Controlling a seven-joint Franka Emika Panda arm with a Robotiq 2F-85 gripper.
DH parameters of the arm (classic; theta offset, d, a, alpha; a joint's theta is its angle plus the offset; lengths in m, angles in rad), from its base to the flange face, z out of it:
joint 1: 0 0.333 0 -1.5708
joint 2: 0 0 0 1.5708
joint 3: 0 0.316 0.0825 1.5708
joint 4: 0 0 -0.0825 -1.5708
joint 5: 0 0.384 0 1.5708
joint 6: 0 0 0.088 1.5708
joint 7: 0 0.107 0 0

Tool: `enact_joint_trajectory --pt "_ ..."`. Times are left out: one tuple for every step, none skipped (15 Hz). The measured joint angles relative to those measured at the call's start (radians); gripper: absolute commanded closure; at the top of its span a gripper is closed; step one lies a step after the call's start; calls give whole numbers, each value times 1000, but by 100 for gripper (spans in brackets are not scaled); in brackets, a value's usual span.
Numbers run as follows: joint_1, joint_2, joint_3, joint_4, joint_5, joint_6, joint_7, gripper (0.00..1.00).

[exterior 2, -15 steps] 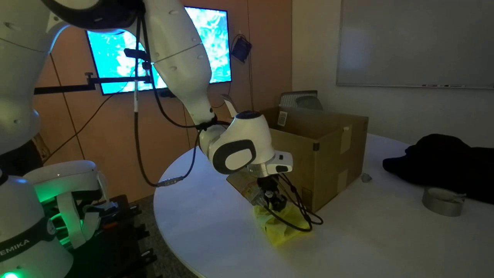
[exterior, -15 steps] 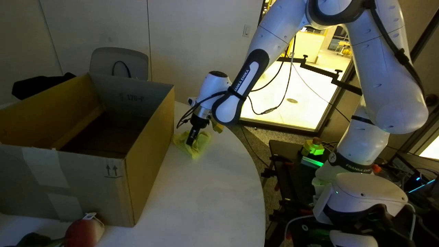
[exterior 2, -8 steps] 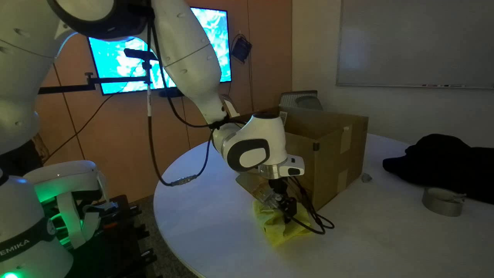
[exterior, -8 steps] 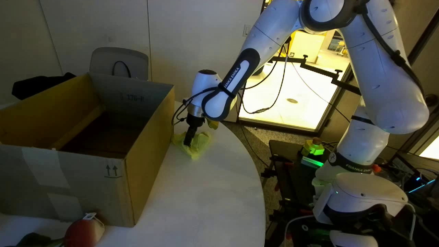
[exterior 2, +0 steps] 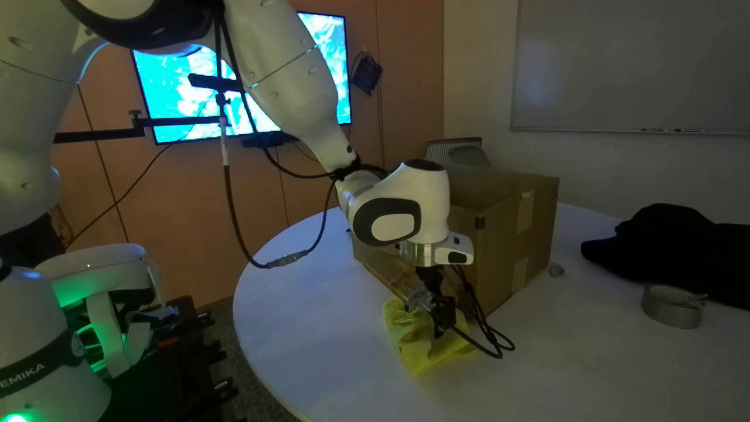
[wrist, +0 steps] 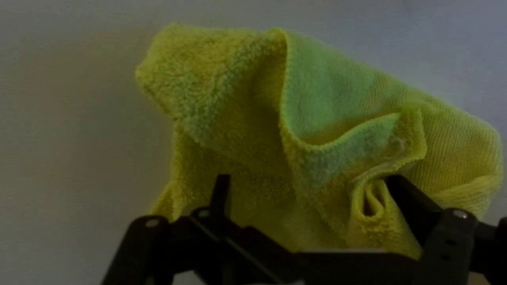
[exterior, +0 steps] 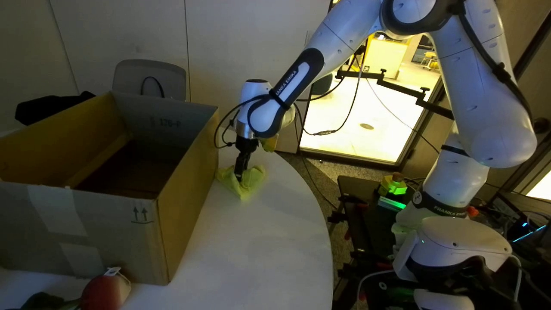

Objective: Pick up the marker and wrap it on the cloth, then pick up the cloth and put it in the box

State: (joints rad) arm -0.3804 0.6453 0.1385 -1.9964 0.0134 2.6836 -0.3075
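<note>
Yellow cloth (wrist: pixel 237 118) lay rumpled on the white table (exterior: pixel 267 241), just beside the box (exterior: pixel 189 193); whether the two touched could not be told. The gripper (wrist: pixel 309 179) pointed down at it, slightly tilted, with its fingers (wrist: pixel 412 202) apart — the wrist view showed a wide gap, cloth beneath and between. The finger at the right of that view met a narrow, curled fold; the one at the left stood against a flatter stretch, contact there unclear. Nap shaggy at one corner, finely ribbed elsewhere.

The arm (exterior: pixel 340 30) reached over the table in both exterior views. The box stood upright, its inside in deep shadow, one outer wall patched with pale tape strips (exterior: pixel 56 211).

Also on the table: in an exterior view, a tape roll (exterior 2: pixel 671 310) near a black heap (exterior 2: pixel 662 252), both well apart from the cloth; in an exterior view, a red-and-pale item (exterior: pixel 105 290) close by the box — kind unclear, partly cut off by the picture's lower edge.
</note>
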Motion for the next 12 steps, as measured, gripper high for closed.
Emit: enact_joint_trajectory --pt "-6 -11 3 1 17 -26 -24 0" --pt "-9 -23 3 1 32 -50 -43 0" --pt "-11 -44 5 -9 51 -72 -59 0" --pt "-12 -74 7 -30 66 -90 -72 0" --pt "-12 -109 8 -52 82 -110 -83 0" --pt "-11 -143 8 -72 94 -129 -93 0" --pt "-9 -173 8 -86 103 -149 -104 0" --pt "-6 -195 7 -94 111 -168 -116 0" --pt "-4 -211 4 -96 116 -186 -127 0" --pt "-1 -219 -1 -97 118 -196 -137 0" --pt "5 -224 -6 -97 118 -203 -145 0" --pt "10 -224 -12 -97 118 -206 -152 0"
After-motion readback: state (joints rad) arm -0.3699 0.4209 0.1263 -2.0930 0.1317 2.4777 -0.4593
